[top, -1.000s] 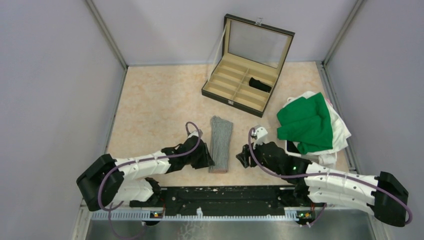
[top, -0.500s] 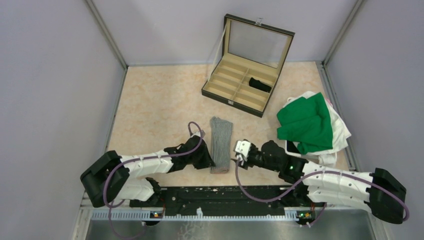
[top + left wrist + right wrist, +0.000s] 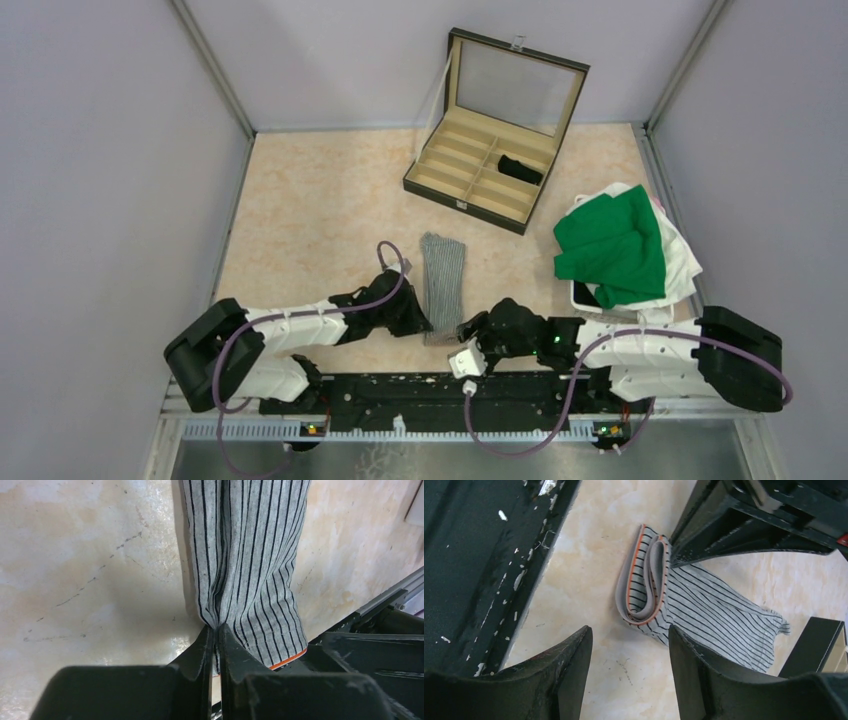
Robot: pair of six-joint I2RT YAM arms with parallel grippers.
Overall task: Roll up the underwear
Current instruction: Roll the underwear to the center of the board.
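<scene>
- Left pincer [image 3: 216, 639] is pinched shut on the near left edge of the grey black-striped fabric underwear [image 3: 250, 555], by its orange-trimmed hem [image 3: 636, 555]
- Right pincer [image 3: 628, 640] hangs open and empty just short of that hem
- The garment lies as a flat strip on the beige marbled bench [image 3: 320, 210]
- Risk: a one-sided pinch may drag or skew it, giving a crooked roll

We see the left hand [image 3: 216, 632] pinching the near edge of the striped grey underwear [image 3: 250, 550], which lies on the marbled desk [image 3: 90, 565].
</scene>
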